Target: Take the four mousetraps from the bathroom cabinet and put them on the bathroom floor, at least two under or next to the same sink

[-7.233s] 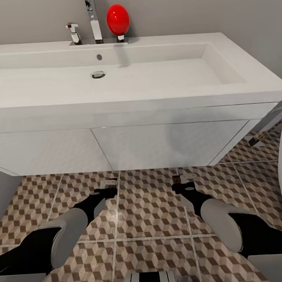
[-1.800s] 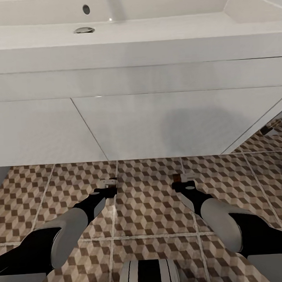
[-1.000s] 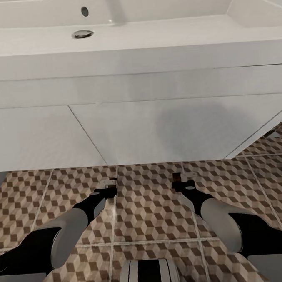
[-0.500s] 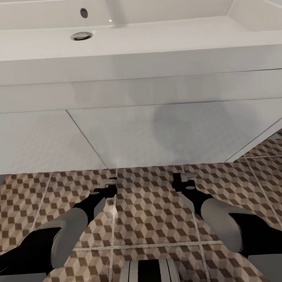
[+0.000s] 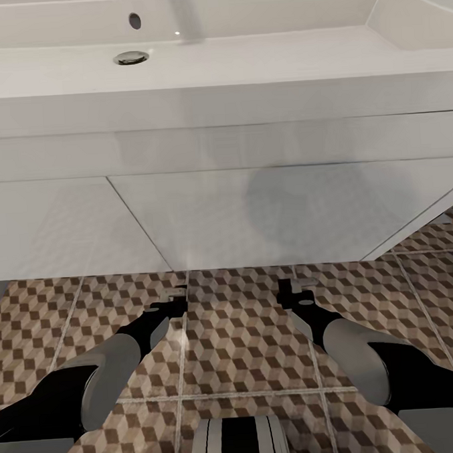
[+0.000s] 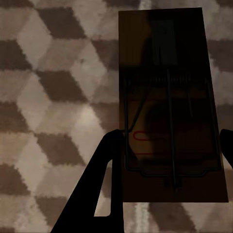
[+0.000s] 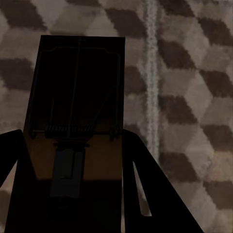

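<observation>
We're at the placing step: left end effector (image 5: 176, 297) & right end effector (image 5: 290, 289), lower centre, each grip a mousetrap (image 6: 167, 104) over bathroom floor (image 5: 240, 333) before sink (image 5: 244, 84); next, lower & release.

Matt brown wooden mousetrap (image 6: 167, 97) with thin dark wire; sink (image 5: 244, 71) glossy white.

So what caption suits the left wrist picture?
Left gripper holding a mousetrap above the cube-patterned bathroom floor.

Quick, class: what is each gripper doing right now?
Left gripper: shut on a mousetrap.
Right gripper: shut on another mousetrap.
</observation>
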Tool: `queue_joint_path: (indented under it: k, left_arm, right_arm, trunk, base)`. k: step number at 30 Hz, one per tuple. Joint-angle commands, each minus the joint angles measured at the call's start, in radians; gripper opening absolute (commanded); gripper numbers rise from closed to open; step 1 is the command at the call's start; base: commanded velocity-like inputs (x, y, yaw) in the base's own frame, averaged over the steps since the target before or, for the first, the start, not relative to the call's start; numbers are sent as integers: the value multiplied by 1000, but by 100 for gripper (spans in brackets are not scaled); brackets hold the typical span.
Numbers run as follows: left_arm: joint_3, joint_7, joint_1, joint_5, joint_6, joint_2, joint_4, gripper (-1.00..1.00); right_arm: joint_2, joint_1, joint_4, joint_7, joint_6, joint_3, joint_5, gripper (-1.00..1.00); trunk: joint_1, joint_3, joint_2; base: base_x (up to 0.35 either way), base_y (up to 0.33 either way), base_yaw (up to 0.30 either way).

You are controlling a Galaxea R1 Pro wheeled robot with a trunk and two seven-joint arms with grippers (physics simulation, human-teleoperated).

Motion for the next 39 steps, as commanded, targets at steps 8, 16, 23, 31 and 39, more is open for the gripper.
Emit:
queue_joint_path:
  k: [8,16,23,31,39]
  left_arm:
    - [7,2,0,-8,17,9,-17,-100]
    - [7,-5,0,-5,76,11,-84,-100]
    - [8,-9,0,0,100,9,-136,-100]
    - [7,-10,0,57,135,9,-159,-100]
    - [5,-11,0,71,138,9,-161,-100]
  right_arm:
    - [-6,-1,1,-1,-4,-9,7,-100]
    - [-6,-1,1,-1,-4,-9,7,-100]
    - [-6,-1,-4,-1,4,-11,7,-100]
    - [-5,-1,-7,-3,10,-12,7,-100]
    - [-18,-1,-13,-8,26,-12,10,-100]
  trunk:
    - [0,-1,0]
    - [0,-1,0]
    - [0,-1,0]
    - [0,-1,0]
    - [0,-1,0]
  base:
    - [0,0,0]
    - [0,0,0]
    - [0,0,0]
    - [0,0,0]
    - [0,0,0]
